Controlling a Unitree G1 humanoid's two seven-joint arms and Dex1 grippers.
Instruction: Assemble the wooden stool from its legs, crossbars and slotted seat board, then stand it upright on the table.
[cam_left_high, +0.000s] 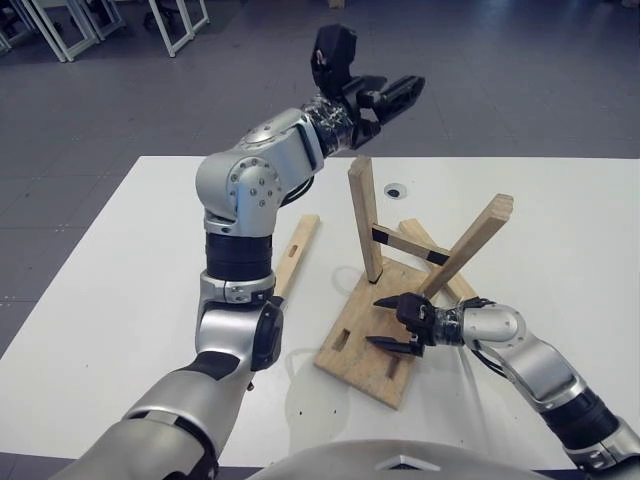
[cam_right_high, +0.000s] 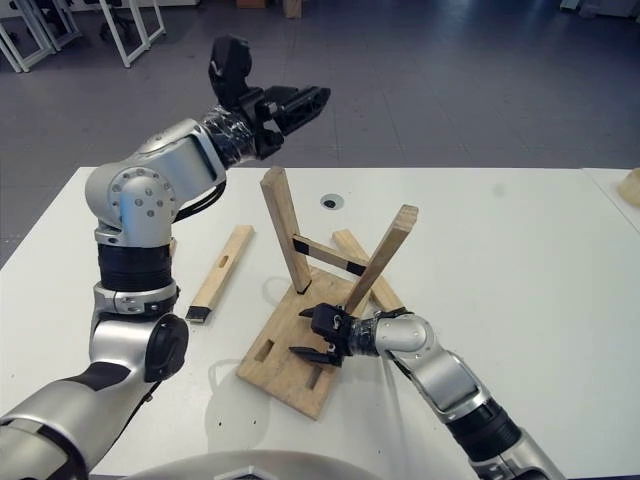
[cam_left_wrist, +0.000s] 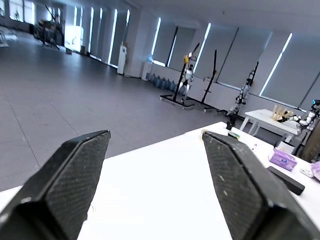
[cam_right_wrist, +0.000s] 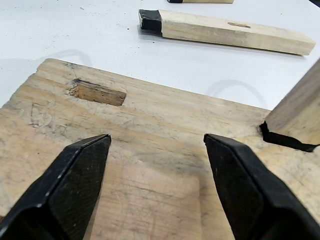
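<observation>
We've got the seat board (cam_left_high: 345, 365) low centre on the table (cam_left_high: 120, 300), two legs (cam_left_high: 366, 215) slotted in. Our right fingers (cam_left_high: 395, 346) hover spread wide over it, empty; left fingers (cam_left_high: 400, 92) up top centre, open, empty too.

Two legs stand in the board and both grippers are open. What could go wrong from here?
1. The tilted leg leans hard to the right. The right gripper, open beside its foot, may knock it out of the seat board.
2. The left gripper hangs open near the top of the upright leg. Coming down off-line could topple both legs, which the crossbar joins.
</observation>
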